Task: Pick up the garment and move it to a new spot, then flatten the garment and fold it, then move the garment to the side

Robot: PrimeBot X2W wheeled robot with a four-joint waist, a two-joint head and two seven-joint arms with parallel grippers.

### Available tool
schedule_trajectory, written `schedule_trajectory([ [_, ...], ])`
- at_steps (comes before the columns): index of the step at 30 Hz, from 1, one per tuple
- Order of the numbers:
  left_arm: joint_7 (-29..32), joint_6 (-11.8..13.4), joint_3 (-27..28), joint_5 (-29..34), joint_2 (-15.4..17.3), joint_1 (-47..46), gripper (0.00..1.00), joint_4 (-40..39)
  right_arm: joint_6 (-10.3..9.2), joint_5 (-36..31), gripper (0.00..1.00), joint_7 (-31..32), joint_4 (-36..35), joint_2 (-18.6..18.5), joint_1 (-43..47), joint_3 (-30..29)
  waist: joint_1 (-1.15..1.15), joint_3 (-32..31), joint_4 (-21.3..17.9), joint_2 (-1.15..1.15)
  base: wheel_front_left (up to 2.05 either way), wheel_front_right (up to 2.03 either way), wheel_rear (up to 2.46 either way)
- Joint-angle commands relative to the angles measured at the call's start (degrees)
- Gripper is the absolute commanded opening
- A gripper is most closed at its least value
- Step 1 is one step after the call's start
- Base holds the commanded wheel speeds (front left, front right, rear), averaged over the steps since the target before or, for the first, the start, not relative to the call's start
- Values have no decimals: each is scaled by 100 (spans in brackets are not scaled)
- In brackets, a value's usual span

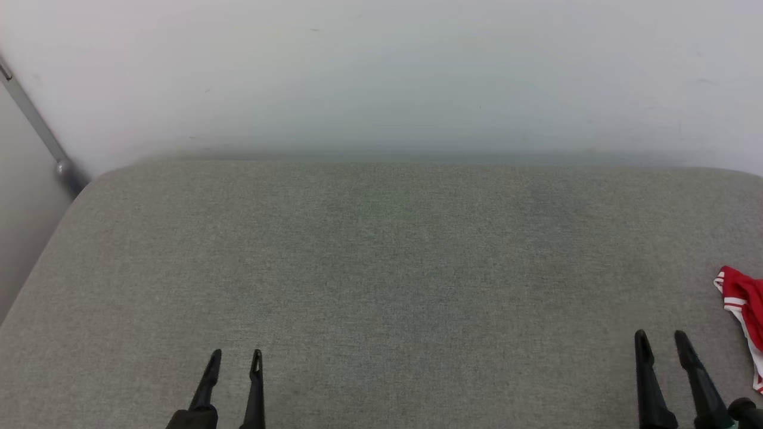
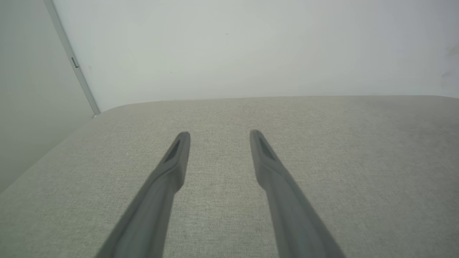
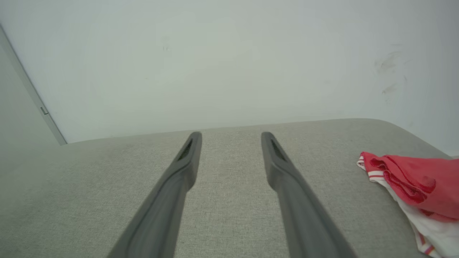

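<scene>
Left tool (image 1: 236, 353) and right tool (image 1: 660, 335) hover spread and empty over grey cushion (image 1: 381, 268), crumpled garment (image 1: 745, 298) near the right.

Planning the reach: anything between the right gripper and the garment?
No: bare grey cushion between right gripper and the garment, seen in the right wrist view.

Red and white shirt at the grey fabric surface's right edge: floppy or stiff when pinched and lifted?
Likely floppy: the red and white fabric shirt lies in soft crumpled folds, so it should drape from a pinch. Probably light; the cloth looks thin. Pushed, it may bunch on the textured grey fabric surface rather than slide.
</scene>
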Motion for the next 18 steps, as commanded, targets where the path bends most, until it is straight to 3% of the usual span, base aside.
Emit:
schedule_trajectory([
  [1,1,0,-2,-1,0,2,0,20,0,1,0,1,22,0,1,4,0,0,0,0,0,0,0],
  [3,26,-5,-10,-38,0,13,0,119,0,37,0,9,119,0,1,17,0,1,-1,0,0,0,0],
  [18,363,-170,84,-1922,84,-326,0,312,0,1748,0,345,440,-88,-393,82,0,31,-39,0,0,0,0],
])
